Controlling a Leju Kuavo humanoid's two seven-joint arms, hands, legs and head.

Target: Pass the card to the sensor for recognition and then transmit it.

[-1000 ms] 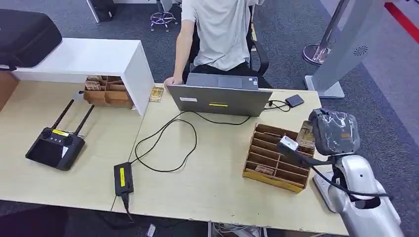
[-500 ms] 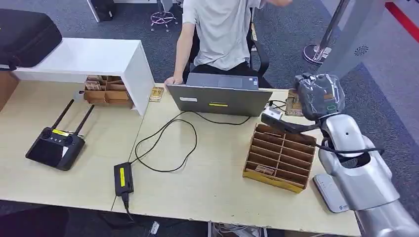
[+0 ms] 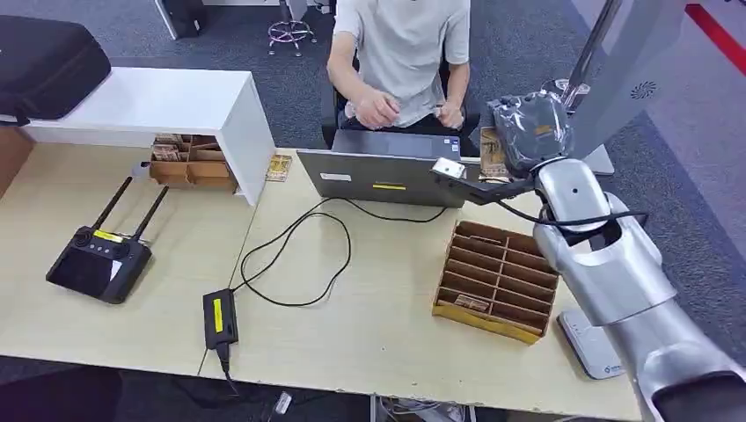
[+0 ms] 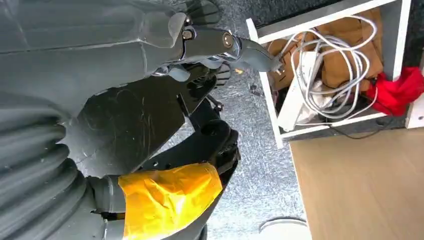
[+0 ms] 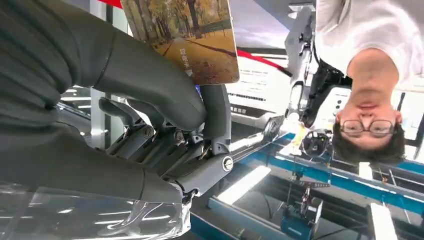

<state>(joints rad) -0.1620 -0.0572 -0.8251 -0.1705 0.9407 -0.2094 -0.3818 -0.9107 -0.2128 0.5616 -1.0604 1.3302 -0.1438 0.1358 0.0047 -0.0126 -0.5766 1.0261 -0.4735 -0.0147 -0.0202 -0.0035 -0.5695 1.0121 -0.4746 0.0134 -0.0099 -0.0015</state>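
1. Step in hand: the handover, by my read. The right hand (image 3: 528,132) is raised behind the laptop (image 3: 391,171), toward the person (image 3: 405,61) seated there. Whether the sensor step is done cannot be told from this.
2. Right hand state: it grips the card (image 5: 192,37) between thumb and fingers (image 5: 215,112); in the head view the card (image 3: 493,151) sits at the hand's laptop side.
3. Left hand (image 4: 165,150): seen close in its wrist view, nothing visible in it; fingers apart or curled, cannot tell.
4. Next move calls for bringing the card on over the laptop to within the person's reach, then letting go only once they hold it. The person's hands sit low behind the laptop, not reaching yet.
5. Possible sensor: the small white device (image 3: 594,343) at the table edge, far from the laptop, just beside the wooden rack (image 3: 493,281).
6. Writing: the card shows an autumn tree-path photo with a short line of small characters, too small to read. Yellow label on the laptop, unreadable.
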